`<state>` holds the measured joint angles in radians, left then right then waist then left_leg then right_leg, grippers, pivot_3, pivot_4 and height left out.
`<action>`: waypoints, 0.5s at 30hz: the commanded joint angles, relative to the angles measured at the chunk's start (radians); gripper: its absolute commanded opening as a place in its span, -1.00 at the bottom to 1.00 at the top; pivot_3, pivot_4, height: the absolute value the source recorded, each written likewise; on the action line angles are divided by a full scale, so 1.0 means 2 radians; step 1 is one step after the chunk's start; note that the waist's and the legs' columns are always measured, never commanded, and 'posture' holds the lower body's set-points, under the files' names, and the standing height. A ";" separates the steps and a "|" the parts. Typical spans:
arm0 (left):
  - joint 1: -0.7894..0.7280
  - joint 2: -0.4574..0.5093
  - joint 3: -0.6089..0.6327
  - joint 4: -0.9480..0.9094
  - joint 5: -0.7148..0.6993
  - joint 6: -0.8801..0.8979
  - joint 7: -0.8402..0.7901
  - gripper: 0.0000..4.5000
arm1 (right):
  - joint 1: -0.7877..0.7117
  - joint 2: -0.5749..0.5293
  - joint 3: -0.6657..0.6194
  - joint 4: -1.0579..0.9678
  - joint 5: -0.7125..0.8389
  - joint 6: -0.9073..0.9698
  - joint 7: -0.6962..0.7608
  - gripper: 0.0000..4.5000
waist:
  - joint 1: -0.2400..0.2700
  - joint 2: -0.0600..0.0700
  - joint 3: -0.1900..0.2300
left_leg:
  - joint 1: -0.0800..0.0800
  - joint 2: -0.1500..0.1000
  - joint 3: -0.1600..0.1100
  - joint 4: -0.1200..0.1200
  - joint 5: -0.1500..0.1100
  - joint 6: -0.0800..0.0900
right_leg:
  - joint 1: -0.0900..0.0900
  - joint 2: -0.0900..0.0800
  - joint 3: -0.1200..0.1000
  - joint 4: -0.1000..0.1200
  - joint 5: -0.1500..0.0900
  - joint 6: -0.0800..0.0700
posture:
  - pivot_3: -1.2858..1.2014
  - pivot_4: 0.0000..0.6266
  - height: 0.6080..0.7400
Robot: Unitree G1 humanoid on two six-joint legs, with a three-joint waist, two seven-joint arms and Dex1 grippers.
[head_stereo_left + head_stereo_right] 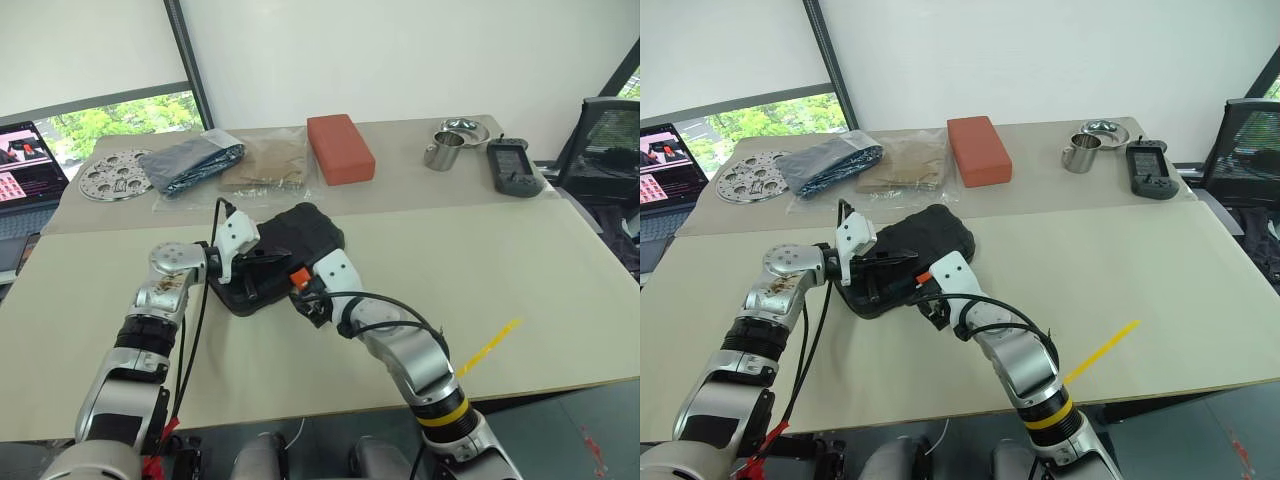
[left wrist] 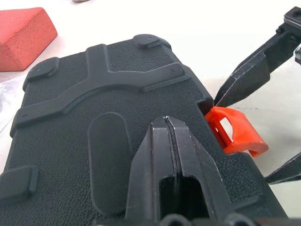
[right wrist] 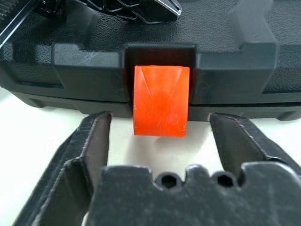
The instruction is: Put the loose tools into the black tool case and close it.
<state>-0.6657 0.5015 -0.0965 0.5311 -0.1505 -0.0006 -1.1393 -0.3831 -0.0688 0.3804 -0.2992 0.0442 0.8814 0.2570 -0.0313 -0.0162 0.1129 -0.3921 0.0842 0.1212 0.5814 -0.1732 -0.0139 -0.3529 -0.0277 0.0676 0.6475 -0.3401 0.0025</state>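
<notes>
1. Flat rectangular black plastic tool case (image 1: 290, 245), ribbed on the outside, lid down, lying on the beige table (image 1: 520, 270) a little toward 9 o'clock of the table's middle, between the two arms.
2. Small orange latch (image 3: 161, 101) on the case's front edge, at the 6 o'clock side, its lower end standing out from the seam.
3. Left claw (image 2: 168, 141) pressed shut, fingers together, tips resting on the textured lid from the case's 9 o'clock side.
4. Right claw (image 3: 160, 127) spread wide, one finger to each side of the orange latch, just beside it; gripping nothing, contact with the latch unclear.
5. Red brick-shaped block (image 1: 339, 148) at 12 o'clock of the case, well apart from it.
6. Clear plastic bags with dark and tan contents (image 1: 235, 165) at 11 o'clock; perforated round metal disc (image 1: 113, 175) further toward 10 o'clock.
7. Metal cup and bowl (image 1: 452, 142) with a black handheld device with a screen (image 1: 513, 167) at 1 to 2 o'clock.
8. Strip of yellow tape (image 1: 488, 347) on the table at 4 o'clock.
</notes>
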 commanded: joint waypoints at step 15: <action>0.022 -0.001 -0.017 0.034 0.022 0.005 0.005 -1.00 | -0.003 -0.019 0.001 -0.047 0.026 0.032 0.029 -0.98 | -0.001 0.000 0.000 | 0.000 0.000 0.000 0.000 0.000 0.000 | 0.000 0.000 0.000 0.000 0.000 0.000 | 0.03 -0.52 1.00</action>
<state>-0.6657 0.5023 -0.0963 0.5377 -0.1505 -0.0092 -1.1387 -0.3823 -0.1104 0.3809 -0.3810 0.0909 0.9643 0.3128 -0.0325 -0.0164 0.1126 -0.3918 0.0842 0.1211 0.5810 -0.1732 -0.0139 -0.3527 -0.0276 0.0676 0.6474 -0.3401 0.0024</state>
